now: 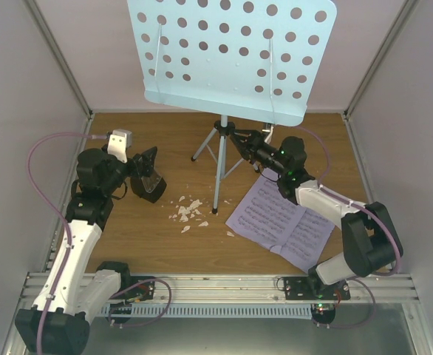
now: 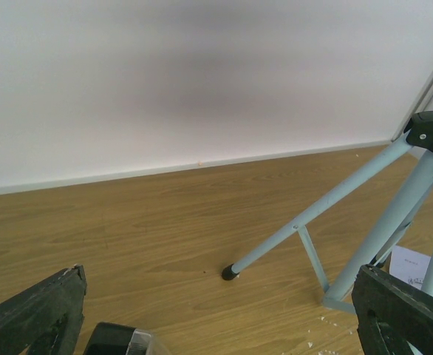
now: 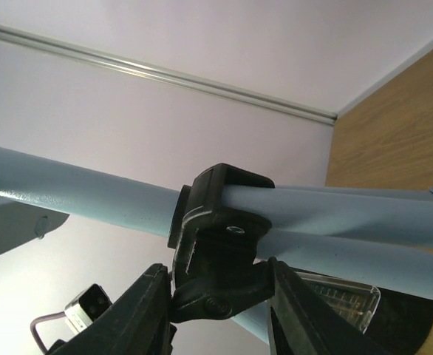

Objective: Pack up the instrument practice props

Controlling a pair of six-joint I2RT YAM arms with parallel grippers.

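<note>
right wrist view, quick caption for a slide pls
Right gripper straddles the black clamp on the stand pole, metronome beyond.

no text, brand or number can be read anywhere. the lilac sheet-music pages (image 1: 279, 222) on the desk carry printed staves and notes, and a heading line at the top of one page, all too small to make out. the metronome (image 3: 338, 299) shows faint scale marks behind its clear cover in the right wrist view, too blurred to read. the music stand (image 1: 231, 52) shows no legible lettering.
</note>
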